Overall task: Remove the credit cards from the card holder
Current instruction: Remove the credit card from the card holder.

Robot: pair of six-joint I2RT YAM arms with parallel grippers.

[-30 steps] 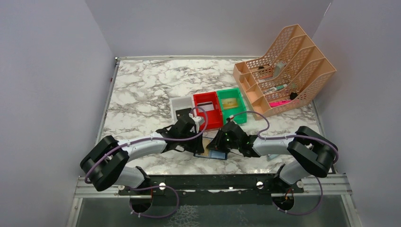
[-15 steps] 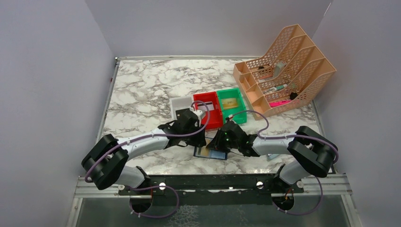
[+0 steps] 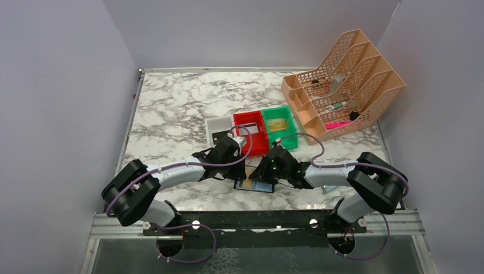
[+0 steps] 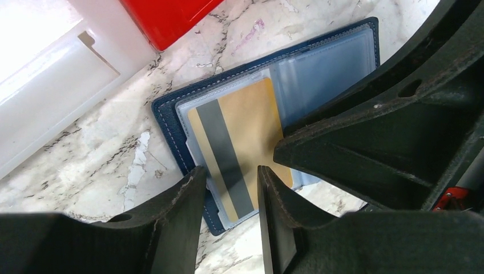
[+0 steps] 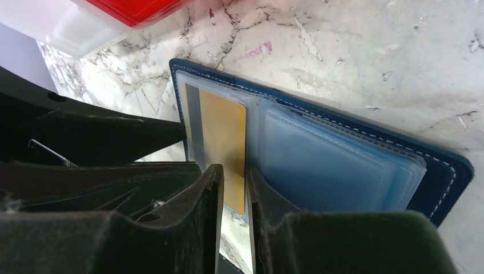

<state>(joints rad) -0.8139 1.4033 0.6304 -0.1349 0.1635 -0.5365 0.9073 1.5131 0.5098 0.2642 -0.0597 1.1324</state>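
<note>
The navy card holder (image 3: pixel 254 185) lies open on the marble near the front middle; it also shows in the left wrist view (image 4: pixel 171 120) and the right wrist view (image 5: pixel 445 171). A gold credit card with a dark stripe (image 4: pixel 251 131) sits in the clear sleeve of its left page, and it shows in the right wrist view too (image 5: pixel 225 131). My left gripper (image 4: pixel 231 180) is open over the card's near end, touching nothing. My right gripper (image 5: pixel 234 174) stands over the card's edge by the fold, jaws only narrowly apart. In the top view the two grippers (image 3: pixel 238 166) (image 3: pixel 261 174) meet over the holder.
A white bin (image 3: pixel 218 127), a red bin (image 3: pixel 251 134) and a green bin (image 3: pixel 279 127) stand in a row just behind the holder. The white one holds a dark card, the green one a gold card. A peach mesh organiser (image 3: pixel 342 85) stands at the back right.
My left gripper drew back slightly toward the bins, uncovering more of the holder's left page, then came a little nearer again. The right arm and the holder have not moved.
</note>
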